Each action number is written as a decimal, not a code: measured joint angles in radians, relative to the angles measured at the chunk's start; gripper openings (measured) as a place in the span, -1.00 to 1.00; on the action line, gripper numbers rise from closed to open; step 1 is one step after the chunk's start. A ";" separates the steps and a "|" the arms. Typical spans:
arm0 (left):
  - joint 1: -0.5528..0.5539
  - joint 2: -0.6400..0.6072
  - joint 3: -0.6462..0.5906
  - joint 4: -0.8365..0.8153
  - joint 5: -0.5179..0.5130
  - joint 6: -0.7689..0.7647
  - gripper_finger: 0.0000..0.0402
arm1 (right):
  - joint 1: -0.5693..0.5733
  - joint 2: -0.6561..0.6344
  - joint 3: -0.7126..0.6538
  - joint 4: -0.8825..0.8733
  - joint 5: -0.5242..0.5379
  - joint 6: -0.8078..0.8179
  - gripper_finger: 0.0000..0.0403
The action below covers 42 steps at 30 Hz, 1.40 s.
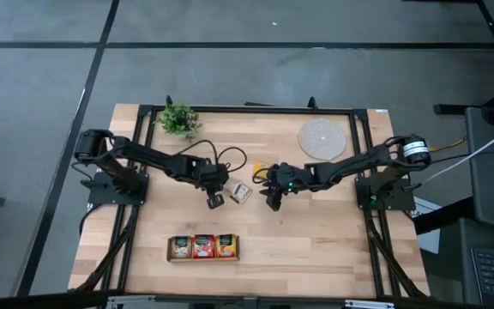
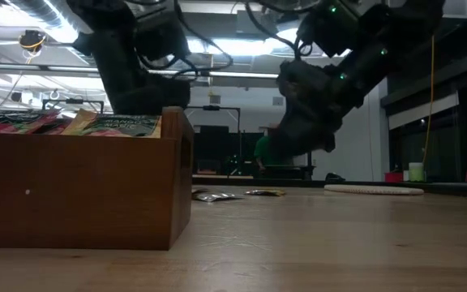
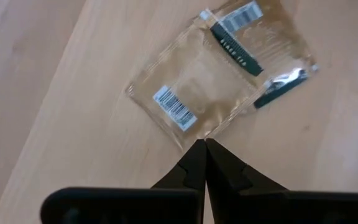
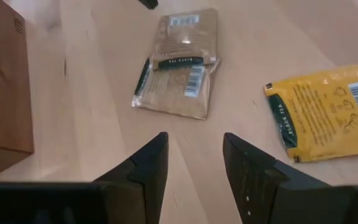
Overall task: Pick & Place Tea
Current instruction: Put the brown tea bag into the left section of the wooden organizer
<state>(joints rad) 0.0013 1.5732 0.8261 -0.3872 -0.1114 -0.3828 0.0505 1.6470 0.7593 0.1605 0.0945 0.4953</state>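
Both arms reach in over the middle of the table, where the loose tea lies. The left gripper [image 1: 215,201] hangs just beside two pale sachets [image 3: 219,78] that overlap each other flat on the wood; its fingers [image 3: 202,165] are pressed together with nothing between them, tips pointing at the near corner of the lower sachet, so it looks to be lining up rather than carrying. The right gripper [image 4: 194,163] comes from the other side with its jaws apart and empty, aimed at the same pair, which shows in its wrist view with a yellow sachet [image 4: 327,112] lying apart from them, nearer that arm. Two grippers facing one small pile is the awkward part: whichever goes in first will crowd the other, and the overlap means a pinch could lift both sachets or slide the top one off. The tray [image 1: 203,247] sits well apart, toward the table's front edge, its three compartments already holding sachets that stand above the wall in the low view, so anything picked still has a clear run across bare wood. A small plant [image 1: 178,119] and a round mat [image 1: 322,137] stand at the far edge, out of the way
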 joint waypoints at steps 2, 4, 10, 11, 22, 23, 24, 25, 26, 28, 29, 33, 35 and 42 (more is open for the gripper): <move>0.001 0.022 -0.006 0.015 0.000 0.000 -0.99 | 0.000 0.012 0.000 0.006 0.000 0.001 -0.23; 0.005 0.047 -0.017 0.007 0.000 -0.008 -0.99 | 0.000 0.017 0.000 0.000 -0.001 0.002 -0.23; 0.029 0.100 -0.058 0.043 0.023 -0.042 -0.98 | -0.001 0.018 0.000 0.035 -0.002 -0.003 -0.23; 0.033 0.100 -0.064 0.048 0.032 -0.050 -0.99 | -0.001 0.017 0.000 0.049 -0.002 -0.003 -0.23; 0.032 0.075 -0.084 0.109 0.025 -0.052 -0.99 | -0.022 0.017 0.000 0.163 0.043 0.049 -0.23; 0.032 0.075 -0.084 0.110 0.025 -0.053 -0.99 | -0.029 0.019 0.000 0.163 0.043 0.067 -0.23; 0.032 0.075 -0.084 0.111 0.024 -0.052 -0.99 | -0.037 0.025 0.000 0.168 0.043 0.087 -0.23; 0.032 0.075 -0.084 0.112 0.024 -0.052 -0.98 | -0.044 0.033 0.000 0.172 0.043 0.114 -0.23; 0.033 0.075 -0.084 0.113 0.025 -0.052 -0.98 | -0.050 0.043 0.000 0.174 0.041 0.138 -0.23; 0.033 0.075 -0.084 0.114 0.024 -0.052 -0.98 | -0.067 0.077 0.000 0.191 0.017 0.163 -0.23; 0.033 0.075 -0.084 0.115 0.024 -0.052 -0.99 | -0.073 0.095 0.000 0.194 0.001 0.174 -0.23; 0.033 0.075 -0.084 0.116 0.024 -0.051 -0.99 | -0.095 0.178 0.000 0.301 -0.089 0.173 -0.23; 0.033 0.075 -0.084 0.117 0.022 -0.050 -0.98 | -0.103 0.217 0.015 0.326 -0.114 0.173 -0.23; 0.033 0.075 -0.084 0.127 0.018 -0.050 -0.99 | -0.127 0.356 0.141 0.316 -0.178 0.177 -0.23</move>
<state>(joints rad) 0.0345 1.6480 0.7422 -0.2604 -0.0931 -0.4324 -0.0761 2.0028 0.9004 0.4768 -0.0837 0.6725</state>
